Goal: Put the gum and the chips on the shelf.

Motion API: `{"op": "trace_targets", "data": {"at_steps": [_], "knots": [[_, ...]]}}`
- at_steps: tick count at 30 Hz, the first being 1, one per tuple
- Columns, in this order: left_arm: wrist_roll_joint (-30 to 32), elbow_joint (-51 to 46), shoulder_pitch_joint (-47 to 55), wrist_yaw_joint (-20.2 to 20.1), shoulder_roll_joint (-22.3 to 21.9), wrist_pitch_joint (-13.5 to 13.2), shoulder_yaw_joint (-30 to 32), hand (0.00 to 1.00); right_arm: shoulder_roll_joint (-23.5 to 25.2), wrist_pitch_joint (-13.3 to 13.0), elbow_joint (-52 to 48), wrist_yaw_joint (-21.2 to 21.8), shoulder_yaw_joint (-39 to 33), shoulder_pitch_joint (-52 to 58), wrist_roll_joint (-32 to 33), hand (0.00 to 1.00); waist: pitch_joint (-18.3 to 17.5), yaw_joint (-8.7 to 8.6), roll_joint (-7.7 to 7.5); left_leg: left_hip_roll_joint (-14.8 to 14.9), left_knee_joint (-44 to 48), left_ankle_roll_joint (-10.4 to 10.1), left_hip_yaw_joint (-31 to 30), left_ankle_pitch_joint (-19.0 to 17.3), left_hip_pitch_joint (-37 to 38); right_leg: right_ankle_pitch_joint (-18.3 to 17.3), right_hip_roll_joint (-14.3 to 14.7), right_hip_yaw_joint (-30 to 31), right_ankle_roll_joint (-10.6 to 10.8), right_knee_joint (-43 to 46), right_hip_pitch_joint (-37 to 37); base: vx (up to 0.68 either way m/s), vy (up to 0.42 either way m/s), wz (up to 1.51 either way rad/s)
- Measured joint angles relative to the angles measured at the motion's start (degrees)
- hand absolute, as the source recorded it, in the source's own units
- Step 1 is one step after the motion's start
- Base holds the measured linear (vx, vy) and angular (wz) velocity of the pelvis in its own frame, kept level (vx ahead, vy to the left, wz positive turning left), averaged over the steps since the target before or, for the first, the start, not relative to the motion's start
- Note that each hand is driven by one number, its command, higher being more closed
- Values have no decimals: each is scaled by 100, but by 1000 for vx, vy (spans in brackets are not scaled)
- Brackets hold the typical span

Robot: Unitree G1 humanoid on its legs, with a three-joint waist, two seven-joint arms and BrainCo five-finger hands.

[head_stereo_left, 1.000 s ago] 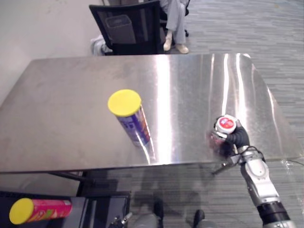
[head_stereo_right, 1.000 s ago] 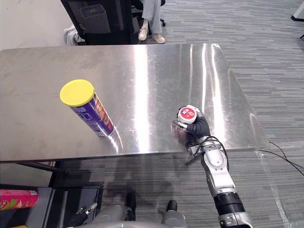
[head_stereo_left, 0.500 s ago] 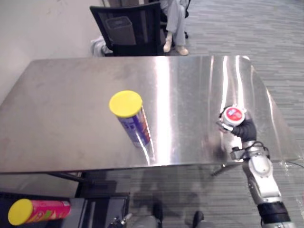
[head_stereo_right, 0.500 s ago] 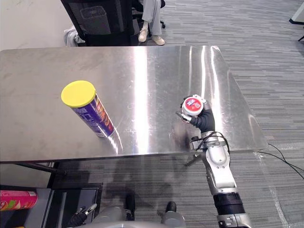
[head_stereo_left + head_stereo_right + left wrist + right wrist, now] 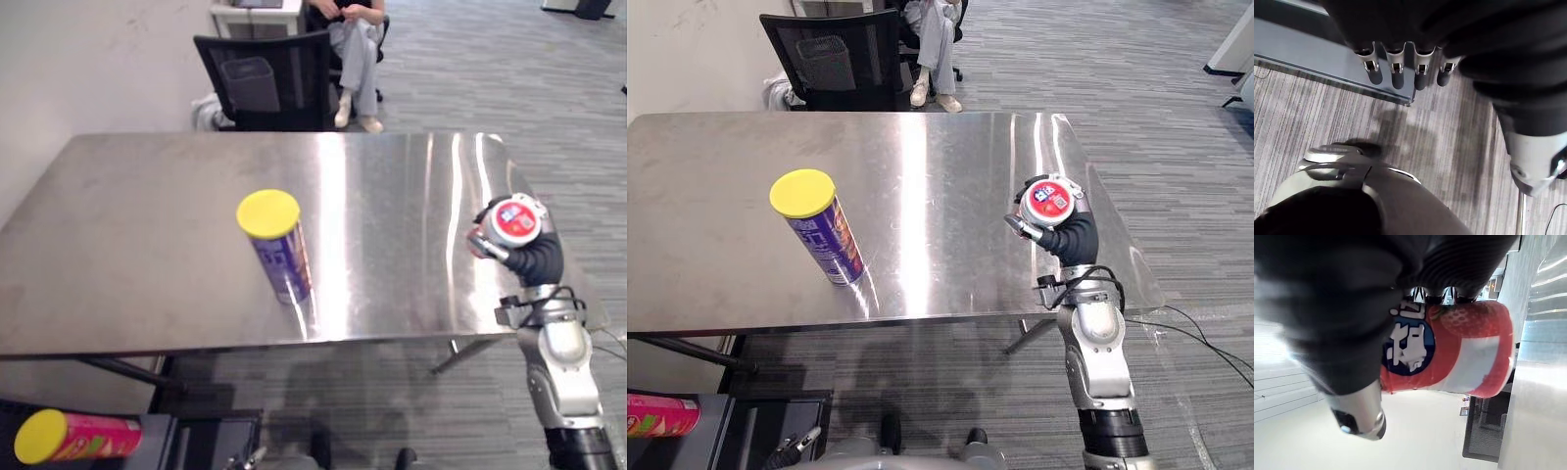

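The right hand (image 5: 1074,238), fingers wrapped around the gum tub (image 5: 1051,199), holds it clear above the surface's (image 5: 147,235) near right edge, apparently for carrying away, while the chips can (image 5: 275,247) stands upright centre-left, untouched, and the left hand (image 5: 1400,68) hangs with fingers relaxed.

A shiny rectangular stainless-steel table (image 5: 137,245) is standing on grey striped carpet (image 5: 470,69). A black mesh-backed office chair (image 5: 279,83) is standing at its far edge, and a person in light trousers (image 5: 355,49) is sitting just beyond the chair.
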Motion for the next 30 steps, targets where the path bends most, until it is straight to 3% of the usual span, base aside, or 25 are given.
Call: {"op": "trace_targets", "data": {"at_steps": [12,15,19,22,23,24,25,26,27,28,29,30], "knots": [[-11,-17,85,22,-8,-11,51,0,4,11,5,-323,-372,237,0,100,-61,-155,-33,-15,198,0,-143,-46,-22,-156,-65,-115,-119,379,3,-2,3,6],[-74,-19,77,12,-12,15,123,0,9,-35,10,-348,-350,236,7,100,-26,-138,-50,-1,982,-19,-298,-406,-261,-471,-142,-255,-140,857,15,-55,-14,28],[-308,-24,79,-20,-145,60,258,0,9,-30,22,-223,-58,46,155,100,71,-82,51,68,1535,-86,-547,-585,-568,-627,-98,-479,-185,1104,33,-105,-34,36],[-304,-83,79,-62,-290,4,280,0,6,-30,226,-121,189,-348,221,100,278,56,240,184,1861,-148,-766,-632,-840,-652,32,-716,-224,1196,39,-158,-67,42],[-327,-99,93,-63,-327,4,324,0,5,-25,405,-100,224,-483,218,100,394,120,366,246,1910,-112,-737,-686,-926,-674,76,-872,-248,1249,65,-183,-125,67],[-563,-113,102,-82,-435,12,318,0,-21,-20,472,-104,196,-488,216,100,464,154,510,428,1899,-98,-533,-706,-994,-706,176,-1021,-324,1226,120,-169,-148,81],[-661,-103,86,-103,-454,16,319,0,-51,-18,473,-109,156,-485,216,100,470,134,511,528,1861,-93,-350,-709,-1019,-726,242,-1036,-372,1142,151,-117,-144,108],[-704,-48,72,-160,-472,40,402,0,-90,-25,492,-117,52,-469,215,100,502,112,497,714,1869,30,106,-677,-1018,-690,160,-1227,-433,1005,169,-131,-32,119],[-705,-19,96,-247,-525,54,444,0,-130,-39,520,-128,-140,-463,215,100,504,74,598,1104,2689,443,733,-668,-1258,-797,-5,-1569,-455,1412,24,-111,3,107],[-711,-34,166,-263,-549,55,445,0,-140,-41,520,-133,-199,-467,217,100,472,122,699,1265,2996,470,1043,-572,-1278,-968,-40,-1648,-406,1845,-100,-150,-23,109],[-744,-90,260,-270,-621,46,375,0,-264,-111,495,-132,-279,-453,218,100,482,99,733,1132,2860,307,1300,-429,-1434,-1314,-211,-1711,-529,2465,-441,-134,-98,138],[-751,-84,223,-318,-555,35,445,0,-356,-125,491,-111,-422,-390,218,100,469,-20,558,660,1743,136,1020,46,-1293,-1491,-460,-1784,-660,2463,-609,-145,-97,179]]}}
